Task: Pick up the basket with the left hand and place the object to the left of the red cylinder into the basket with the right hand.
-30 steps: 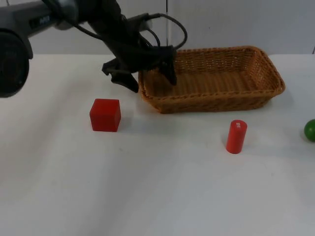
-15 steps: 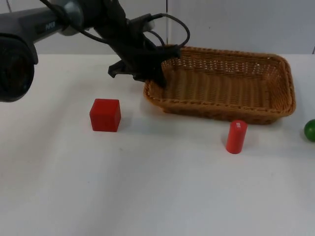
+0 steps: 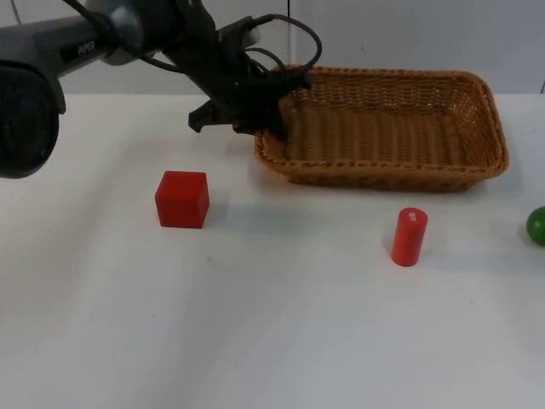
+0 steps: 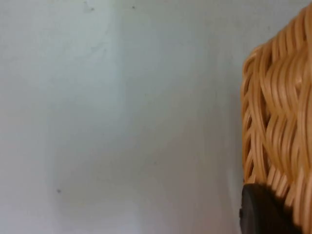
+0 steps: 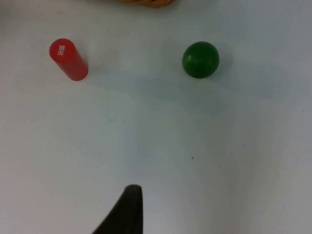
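A woven wicker basket point(image 3: 383, 177) sits at the back of the table, its left end raised and tilted. My left gripper point(image 3: 268, 119) is shut on the basket's left rim. In the left wrist view the wicker wall point(image 4: 280, 122) stands right against a black fingertip point(image 4: 261, 209). A red cube point(image 3: 181, 199) rests to the left of the upright red cylinder point(image 3: 409, 237). My right gripper waits open above the table with nothing in it. One of its black fingertips point(image 5: 127, 209) shows at the bottom of the right wrist view.
A green ball point(image 3: 536, 225) lies at the table's right edge, to the right of the cylinder. It is the green ball point(image 5: 200, 59) in the right wrist view. The grey partition wall runs behind the basket.
My left gripper has shut on the basket's left rim. The basket has slid to the right and its left end has come up. Cube, cylinder and ball have not moved.
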### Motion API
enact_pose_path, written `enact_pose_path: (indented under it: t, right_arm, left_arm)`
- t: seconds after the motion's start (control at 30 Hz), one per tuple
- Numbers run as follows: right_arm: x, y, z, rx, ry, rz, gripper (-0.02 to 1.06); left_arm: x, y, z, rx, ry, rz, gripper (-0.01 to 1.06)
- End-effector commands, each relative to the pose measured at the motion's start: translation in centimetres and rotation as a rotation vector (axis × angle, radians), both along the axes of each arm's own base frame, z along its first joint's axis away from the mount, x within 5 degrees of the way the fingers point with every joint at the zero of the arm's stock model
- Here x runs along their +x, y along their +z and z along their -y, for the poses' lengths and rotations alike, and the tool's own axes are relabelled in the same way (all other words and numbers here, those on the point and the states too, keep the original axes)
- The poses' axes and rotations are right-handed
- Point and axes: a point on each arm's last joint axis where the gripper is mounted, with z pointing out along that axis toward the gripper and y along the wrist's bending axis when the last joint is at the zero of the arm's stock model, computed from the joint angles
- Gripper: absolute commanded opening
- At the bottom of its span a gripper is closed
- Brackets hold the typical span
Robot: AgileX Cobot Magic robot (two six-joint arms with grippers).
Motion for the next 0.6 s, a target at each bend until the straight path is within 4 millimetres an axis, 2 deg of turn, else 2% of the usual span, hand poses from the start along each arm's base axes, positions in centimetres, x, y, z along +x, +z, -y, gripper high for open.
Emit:
enact_pose_path:
  t: [0.0, 0.07, 0.1, 0.17, 0.2, 0.3, 0.33, 0.4, 0.47, 0.57]
  right_arm:
    - [0.0, 0.2, 0.1, -0.003, 0.0, 0.008, 1.05]
    - [0.0, 0.2, 0.1, -0.003, 0.0, 0.008, 1.05]
    - [0.0, 0.2, 0.1, -0.003, 0.0, 0.008, 1.05]
    - [0.0, 0.2, 0.1, -0.003, 0.0, 0.008, 1.05]
    - [0.0, 0.2, 0.1, -0.003, 0.0, 0.008, 1.05]
    - [0.0, 0.1, 0.1, -0.003, 0.0, 0.002, 1.05]
    - [0.0, 0.1, 0.1, -0.003, 0.0, 0.002, 1.05]
    - [0.0, 0.1, 0.1, -0.003, 0.0, 0.0, 1.05]
    - [0.0, 0.1, 0.1, -0.009, 0.0, 0.001, 1.05]
    - [0.0, 0.1, 0.1, -0.009, 0.0, 0.001, 1.05]
  left_arm:
    - [-0.1, 1.9, 0.1, -0.082, 0.034, -0.028, 0.0]
    - [-0.3, 2.6, 0.2, -0.094, 0.035, -0.045, 0.0]
    - [-0.3, 4.3, -0.5, -0.106, 0.045, -0.052, 0.0]
    - [-0.4, 4.7, -0.5, -0.109, 0.047, -0.055, 0.0]
    - [-0.7, 7.3, -0.5, -0.128, 0.048, -0.035, 0.0]
    - [-1.9, 13.2, -0.7, -0.147, 0.021, 0.017, 0.0]
    - [-1.9, 13.2, -0.7, -0.147, 0.021, 0.017, 0.0]
    - [-3.1, 16.6, -1.0, -0.15, -0.002, 0.032, 0.0]
    - [-4.1, 18.5, -1.3, -0.128, -0.013, 0.02, 0.0]
    - [-4.8, 19.6, -2.1, -0.11, -0.03, -0.004, 0.0]
